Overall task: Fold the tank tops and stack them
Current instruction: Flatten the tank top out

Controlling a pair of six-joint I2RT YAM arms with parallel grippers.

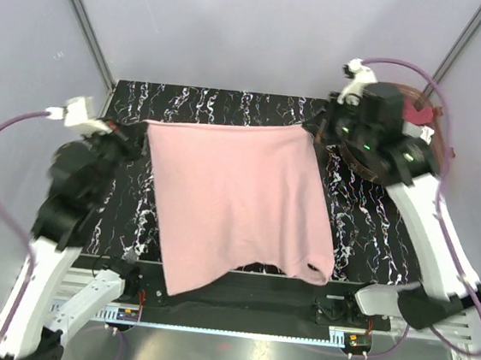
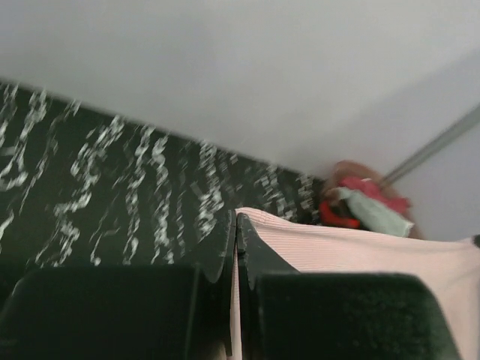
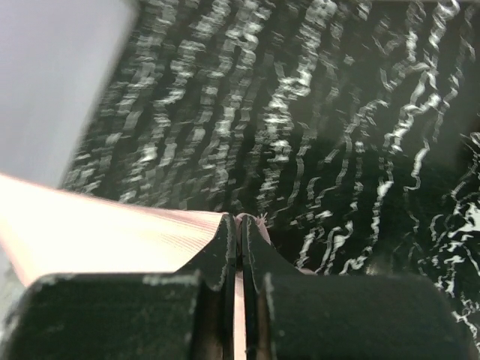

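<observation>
The dusty pink tank top (image 1: 236, 201) is stretched out over the black marbled table (image 1: 355, 235), its near end hanging toward the front edge. My left gripper (image 1: 138, 135) is shut on its far left corner; in the left wrist view the gripper (image 2: 236, 225) pinches pink cloth (image 2: 360, 251). My right gripper (image 1: 316, 129) is shut on the far right corner; in the right wrist view the gripper (image 3: 240, 225) clamps the pink edge (image 3: 97, 232). Other tops, red and pale grey (image 2: 364, 202), lie in the basket.
The round brownish basket (image 1: 399, 145) stands at the far right corner, behind my right arm, with clothes in it. Grey walls enclose the table at the back and sides. A metal rail (image 1: 236, 304) runs along the front edge.
</observation>
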